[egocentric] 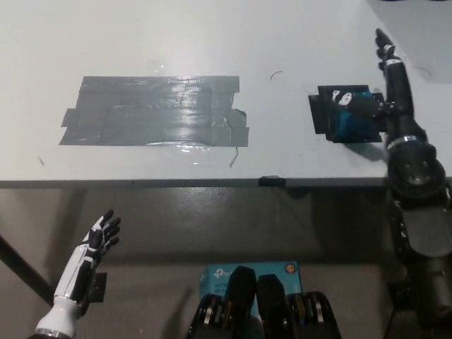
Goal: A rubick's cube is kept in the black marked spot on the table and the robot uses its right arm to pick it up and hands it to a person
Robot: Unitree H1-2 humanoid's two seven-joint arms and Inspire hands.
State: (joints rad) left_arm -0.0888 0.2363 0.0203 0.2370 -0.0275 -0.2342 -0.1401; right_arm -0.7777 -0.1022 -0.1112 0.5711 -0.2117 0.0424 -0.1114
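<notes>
Right robot hand spread open over cube | left robot hand open below white table | grey tape patch

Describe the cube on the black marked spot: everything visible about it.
The cube is teal-blue, small and boxy, and looks like plastic. It sits on the black tape square near the right end of the white table. The black right hand reaches across its right side and top, hiding part of it; the fingers do not grip it. Its face markings are too blurred to read.
</notes>
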